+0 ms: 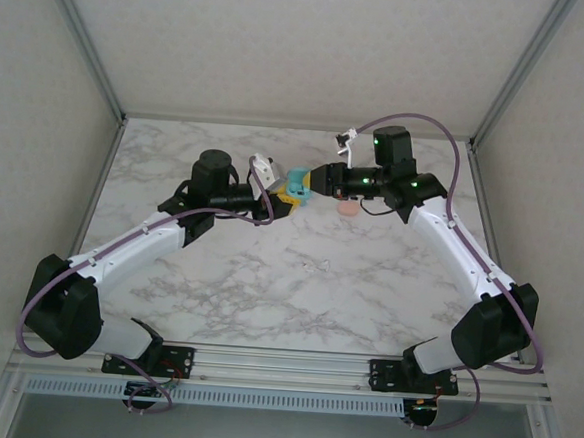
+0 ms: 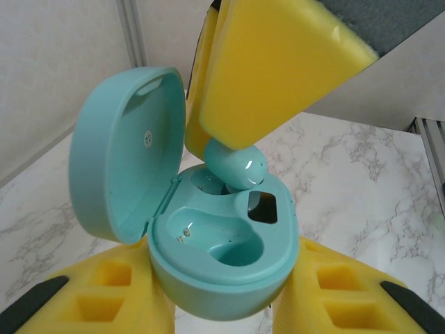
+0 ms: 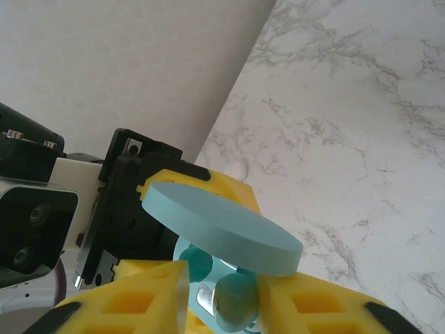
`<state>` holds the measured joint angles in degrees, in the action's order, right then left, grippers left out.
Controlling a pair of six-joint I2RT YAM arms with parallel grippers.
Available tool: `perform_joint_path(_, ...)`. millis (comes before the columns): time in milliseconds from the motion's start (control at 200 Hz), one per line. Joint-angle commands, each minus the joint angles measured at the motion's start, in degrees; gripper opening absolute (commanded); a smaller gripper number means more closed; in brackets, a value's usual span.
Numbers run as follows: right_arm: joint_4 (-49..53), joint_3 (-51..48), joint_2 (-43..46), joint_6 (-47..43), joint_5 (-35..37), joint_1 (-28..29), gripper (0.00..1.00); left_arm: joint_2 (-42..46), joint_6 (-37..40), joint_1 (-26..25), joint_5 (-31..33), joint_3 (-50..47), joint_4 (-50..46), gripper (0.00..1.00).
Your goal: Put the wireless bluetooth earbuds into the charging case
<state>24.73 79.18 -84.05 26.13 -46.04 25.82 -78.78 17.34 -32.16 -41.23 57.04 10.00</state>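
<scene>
Insertion in progress: left hand (image 2: 222, 292) clamps the open teal case (image 2: 118, 160) above the bench (image 2: 361, 174). Right hand (image 3: 224, 303) sets the teal earbud (image 2: 236, 165) at the far socket, grip unclear. Next move probably needs a square downward press, then release.

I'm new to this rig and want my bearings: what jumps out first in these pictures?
An open teal pebble-shaped plastic charging case, lid up, is clamped between the yellow fingers of the left tool, over the far middle of the marble table. A glossy teal earbud sits between the fingers of the right tool, right at one of the case's sockets.
</scene>
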Motion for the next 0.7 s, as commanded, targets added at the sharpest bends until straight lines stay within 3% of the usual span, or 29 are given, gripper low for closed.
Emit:
perform_joint_path(0, 1.77, 1.82, 0.03, -1.28, 2.72, 0.34, 0.36, -0.05, -0.86, -0.53, -1.54, 1.61, 2.85, 0.23)
perform_joint_path(696, -0.72, 1.31, 4.96, -0.36, 6.62, 0.29, 0.47, 1.34, -0.56, -0.54, 1.77, -0.14, 2.66, 0.23)
